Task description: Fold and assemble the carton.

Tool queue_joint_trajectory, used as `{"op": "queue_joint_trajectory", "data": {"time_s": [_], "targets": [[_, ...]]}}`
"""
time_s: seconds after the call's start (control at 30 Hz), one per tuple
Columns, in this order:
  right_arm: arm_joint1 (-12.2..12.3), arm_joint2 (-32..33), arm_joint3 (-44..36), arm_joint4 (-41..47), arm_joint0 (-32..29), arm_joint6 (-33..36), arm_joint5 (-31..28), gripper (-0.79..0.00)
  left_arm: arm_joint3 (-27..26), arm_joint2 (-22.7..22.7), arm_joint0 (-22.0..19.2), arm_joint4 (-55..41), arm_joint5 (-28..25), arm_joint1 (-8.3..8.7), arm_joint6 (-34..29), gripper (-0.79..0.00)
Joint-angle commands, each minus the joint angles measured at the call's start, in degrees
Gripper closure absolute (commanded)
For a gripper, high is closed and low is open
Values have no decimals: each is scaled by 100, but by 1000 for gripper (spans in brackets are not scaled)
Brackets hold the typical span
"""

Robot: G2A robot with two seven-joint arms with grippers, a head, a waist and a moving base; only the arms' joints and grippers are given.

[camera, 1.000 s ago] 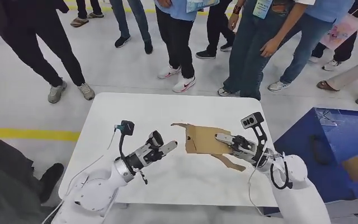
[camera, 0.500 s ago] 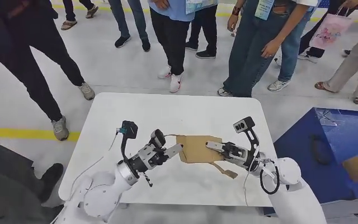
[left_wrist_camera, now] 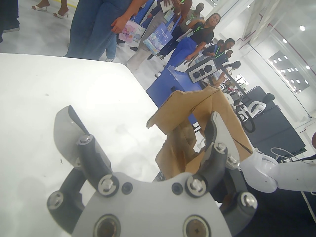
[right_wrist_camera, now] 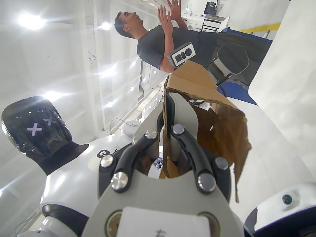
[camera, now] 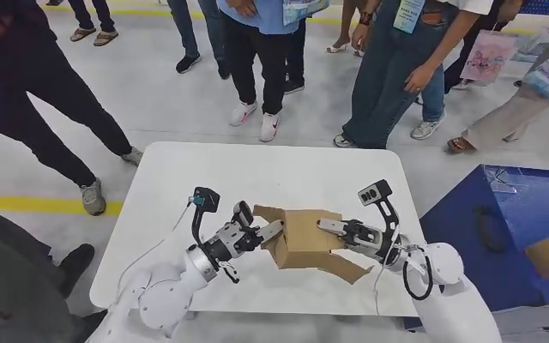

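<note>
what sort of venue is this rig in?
Probably a large exhibition or factory hall: high white ceiling with spotlights, yellow line on polished grey floor, blue cabinet beside the white table.

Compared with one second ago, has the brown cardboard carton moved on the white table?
Yes. The brown cardboard carton has shifted away from the white table's far edge, toward the robot.

Brown carton [camera: 304,238], white table [camera: 257,171]

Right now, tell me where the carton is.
In the top view, the carton is at the table's near middle, gripped by the right hand, left hand at its opposite side.
</note>
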Motion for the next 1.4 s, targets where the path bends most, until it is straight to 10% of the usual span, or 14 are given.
{"op": "queue_joint_trajectory", "data": {"time_s": [0.0,0.6,1.37], "targets": [[-1,-13,18,42,12,8,44,0,22,15,-16,-21,-38,-4,1,-785],[-58,150,453,1388,328,-194,522,0,-342,-776,558,-292,-376,85,262,-785],[-62,52,238,1070,216,56,539,0,29,-161,82,-449,-466,8,-70,-785]]}}
